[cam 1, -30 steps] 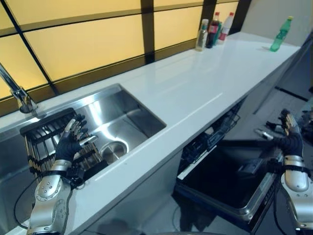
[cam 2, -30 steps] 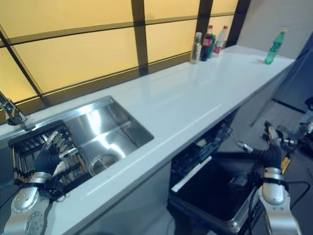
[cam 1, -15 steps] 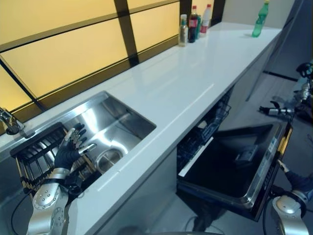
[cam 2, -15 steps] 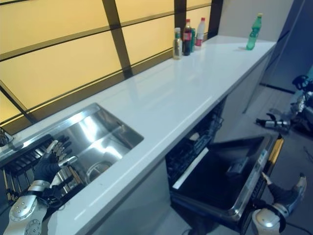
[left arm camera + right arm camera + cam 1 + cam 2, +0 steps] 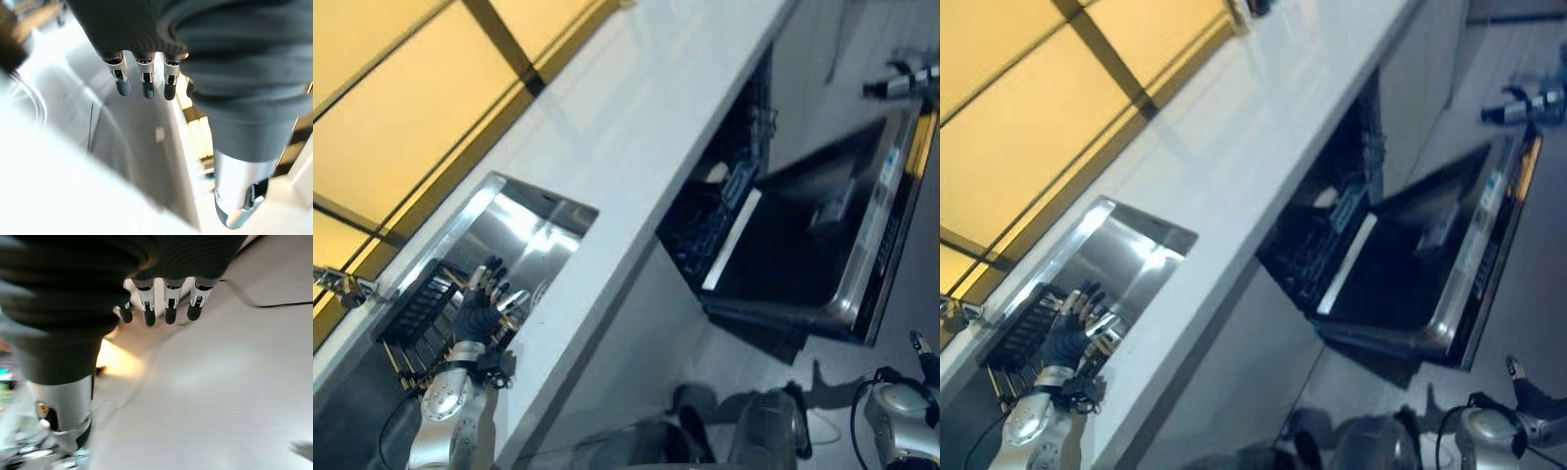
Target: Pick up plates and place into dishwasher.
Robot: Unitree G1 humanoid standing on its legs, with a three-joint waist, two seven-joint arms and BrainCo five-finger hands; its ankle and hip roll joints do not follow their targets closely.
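My left hand [image 5: 480, 305] is held open, fingers spread, just above the dark dish rack [image 5: 411, 311] that sits in the steel sink [image 5: 538, 235]. Its wrist view has the straight fingers [image 5: 145, 81] over the sink's shiny wall, holding nothing. The dishwasher [image 5: 724, 196] stands open under the counter, its door [image 5: 818, 245] folded down flat. A pale round thing [image 5: 710, 174] lies in its lower rack; I cannot tell what it is. My right hand [image 5: 168, 303] hangs low beside the door, fingers straight, over bare floor. No plate can be made out in the dish rack.
The long white counter [image 5: 636, 117] runs from the sink to the far end. A tap [image 5: 337, 284] stands behind the sink. The lowered door juts out into the floor space. Another robot's dark hand reaches out above the floor beyond it.
The camera has swung and tilted, so the whole scene has shifted. My right hand has dropped from beside the door to low near the floor. The left hand stays over the rack.
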